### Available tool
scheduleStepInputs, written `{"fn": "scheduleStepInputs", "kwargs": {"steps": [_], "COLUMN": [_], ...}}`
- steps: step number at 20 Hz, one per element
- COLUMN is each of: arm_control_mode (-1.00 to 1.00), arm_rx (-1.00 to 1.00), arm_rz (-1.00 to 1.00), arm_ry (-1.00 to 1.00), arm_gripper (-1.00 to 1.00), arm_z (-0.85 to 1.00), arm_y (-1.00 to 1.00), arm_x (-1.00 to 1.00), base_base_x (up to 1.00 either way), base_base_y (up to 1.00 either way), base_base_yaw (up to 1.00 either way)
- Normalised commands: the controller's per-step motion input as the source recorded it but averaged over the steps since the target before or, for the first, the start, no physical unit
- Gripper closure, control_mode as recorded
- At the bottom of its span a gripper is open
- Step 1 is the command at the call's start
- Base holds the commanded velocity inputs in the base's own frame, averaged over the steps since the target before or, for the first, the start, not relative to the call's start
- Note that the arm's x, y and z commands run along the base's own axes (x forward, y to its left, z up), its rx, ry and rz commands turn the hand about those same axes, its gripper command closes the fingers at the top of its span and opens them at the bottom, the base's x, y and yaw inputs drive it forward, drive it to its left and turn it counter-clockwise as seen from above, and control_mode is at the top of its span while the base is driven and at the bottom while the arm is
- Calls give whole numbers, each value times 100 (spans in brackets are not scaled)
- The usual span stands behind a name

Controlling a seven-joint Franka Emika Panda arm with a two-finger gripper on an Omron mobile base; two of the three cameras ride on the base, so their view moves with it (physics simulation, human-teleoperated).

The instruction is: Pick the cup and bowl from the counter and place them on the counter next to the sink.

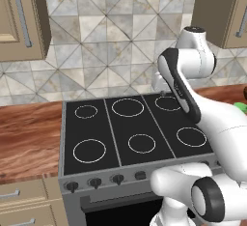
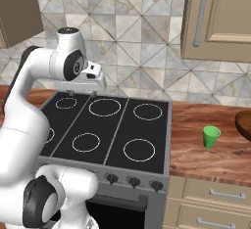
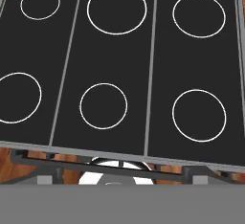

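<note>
In the left base view, the white arm rises over the black stovetop (image 1: 130,128); a sliver of green, the cup (image 1: 240,106), peeks past the arm above the counter (image 1: 29,138) at its right edge.

In the right base view, the fingers (image 2: 81,94) hang above the stovetop's back row, too small to judge here. The cup stands upright on the counter right of the stovetop, with the bowl (image 2: 244,123) near it at the frame's right edge.

In the hand view, the fingers are spread wide, empty, over the stovetop's six white rings.
</note>
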Motion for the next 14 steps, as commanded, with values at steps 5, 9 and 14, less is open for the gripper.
{"fn": "scheduleStepInputs", "kwargs": {"steps": [5,9,14], "arm_control_mode": [-100,-100,-100], "arm_rx": [0,0,0], "arm_rz": [-1,-5,-4], "arm_ry": [15,5,2], "arm_gripper": [-100,-100,-100], "arm_z": [-1,0,0], "arm_y": [-19,-32,-50], "arm_x": [0,-12,-6], "base_base_x": [0,0,0], "base_base_y": [0,0,0], "base_base_yaw": [0,0,0]}}
